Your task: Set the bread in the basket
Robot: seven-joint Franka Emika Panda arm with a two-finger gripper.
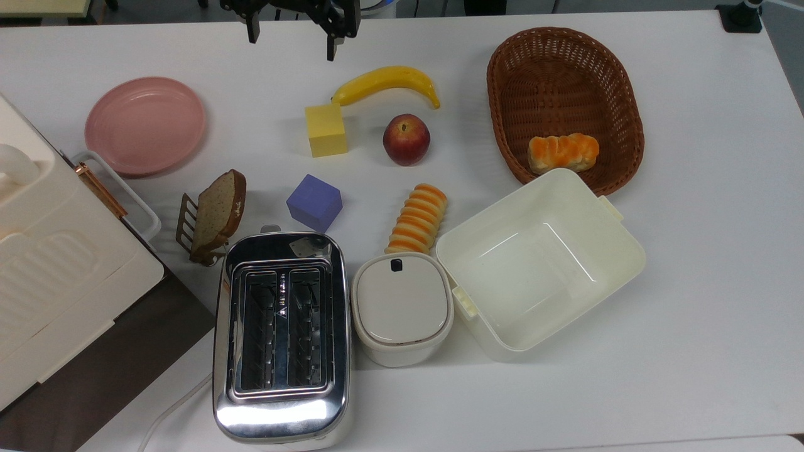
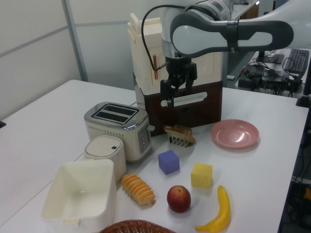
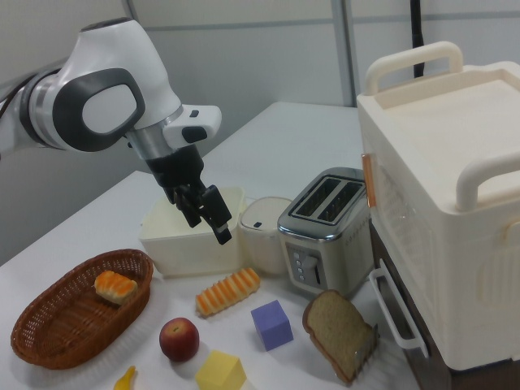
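Top view, left to right: claw [image 1: 290,39] open, holding nothing, above the counter [image 1: 691,326] at its far edge. Bread [image 1: 418,218] lies on the counter beside the white container [image 1: 619,263]. Basket [image 1: 502,113] far right holds a roll [image 1: 563,152].

No text, label, brand, number or sign could be read anywhere in the three views. The toaster [image 1: 281,339] carried small marks between its slots and controls on its front, but they were too small to make out. The lidded white container [image 1: 402,307] bore one small dark mark on its lid, with no lettering that could be told.
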